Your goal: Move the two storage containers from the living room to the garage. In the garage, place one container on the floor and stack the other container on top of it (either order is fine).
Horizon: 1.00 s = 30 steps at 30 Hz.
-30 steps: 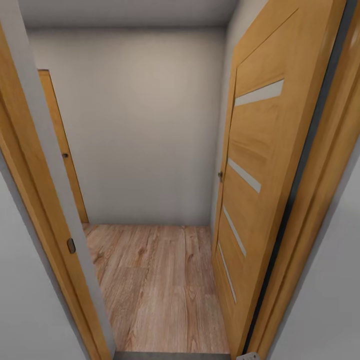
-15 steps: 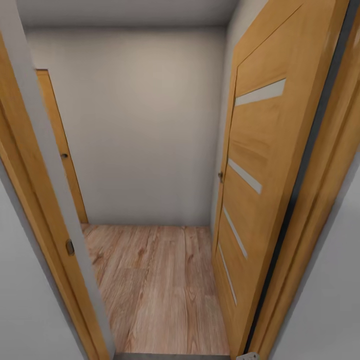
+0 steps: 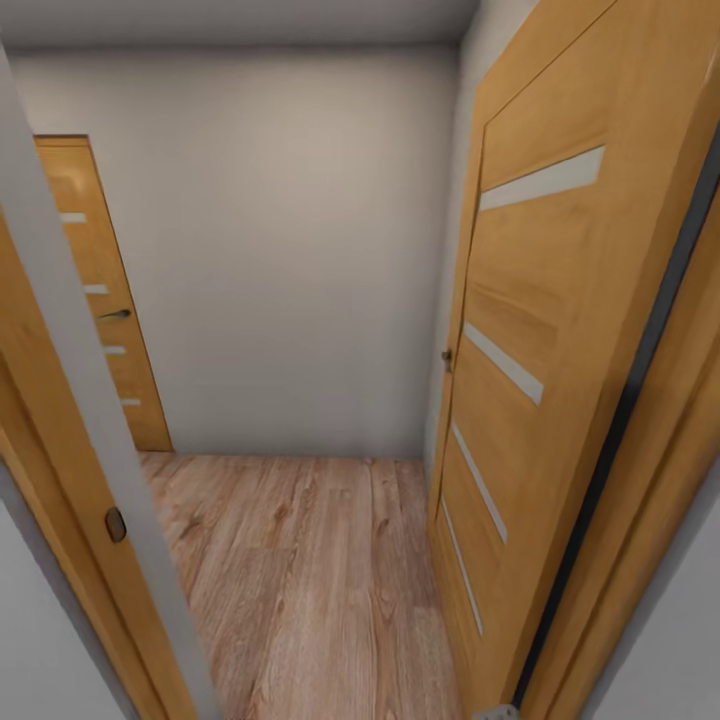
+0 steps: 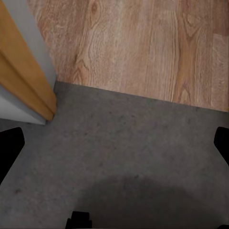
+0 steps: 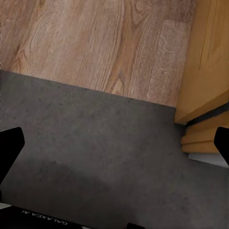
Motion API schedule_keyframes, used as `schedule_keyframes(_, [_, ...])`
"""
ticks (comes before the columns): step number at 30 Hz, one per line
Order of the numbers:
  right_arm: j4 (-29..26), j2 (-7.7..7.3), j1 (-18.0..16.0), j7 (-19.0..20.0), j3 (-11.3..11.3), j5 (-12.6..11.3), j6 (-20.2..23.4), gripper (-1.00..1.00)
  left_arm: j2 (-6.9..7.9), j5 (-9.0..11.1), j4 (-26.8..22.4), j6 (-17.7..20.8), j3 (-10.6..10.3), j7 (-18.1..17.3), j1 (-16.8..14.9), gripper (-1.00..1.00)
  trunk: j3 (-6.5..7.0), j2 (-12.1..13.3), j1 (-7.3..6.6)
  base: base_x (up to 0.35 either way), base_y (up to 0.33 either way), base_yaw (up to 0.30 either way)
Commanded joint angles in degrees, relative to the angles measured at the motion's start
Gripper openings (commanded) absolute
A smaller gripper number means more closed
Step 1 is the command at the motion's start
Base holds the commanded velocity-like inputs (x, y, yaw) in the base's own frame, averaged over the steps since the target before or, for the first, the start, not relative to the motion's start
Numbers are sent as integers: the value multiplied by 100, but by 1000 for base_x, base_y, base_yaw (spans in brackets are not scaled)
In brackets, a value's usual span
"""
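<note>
From the head view, the framing has shifted since a second ago: the open wooden door (image 3: 520, 400) on the right looms larger and a second door (image 3: 95, 300) at the far left now shows its glass strips and handle, so the robot (not the room) has advanced toward the plank floor (image 3: 300, 570), probably heading for the living room. The left wrist view adds the threshold underfoot, grey concrete floor (image 4: 119, 152) meeting planks beside the door frame (image 4: 24, 81), with the left gripper (image 4: 114, 148) spread wide and empty. The right wrist view shows the same seam by the door's foot, the right gripper (image 5: 114, 148) likewise parted on nothing; no storage container is in sight.

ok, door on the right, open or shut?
Open. The door is swung in along the right wall, and wood floor shows through the doorway.
</note>
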Motion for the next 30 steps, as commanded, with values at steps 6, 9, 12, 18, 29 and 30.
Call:
schedule_keyframes(6, [2,6,-3,17,-40,46,-17,100,-2,48,9,-7,40,-60,-6,100,-10,-9,2,4,0,64])
schedule_keyframes(9, [2,3,-5,17,-42,46,-17,100,-3,48,9,-7,38,-60,-6,100,-10,-9,2,0,0,6])
schedule_keyframes(12, [2,5,-4,17,-41,46,-17,100,-2,48,9,-3,36,-60,-6,100,-10,-9,2,2,0,2])
schedule_keyframes(18, [2,6,-5,17,-40,46,-17,100,-2,48,9,3,35,-60,-6,100,-10,-9,2,168,0,0])
schedule_keyframes(29, [2,6,-5,17,-40,46,-17,100,-2,48,9,-3,43,-60,-6,100,-10,-9,2,251,0,0])
schedule_keyframes(30, [2,6,-3,17,-40,46,-17,100,-2,48,9,-4,43,-60,-6,100,-10,-9,2,53,0,20])
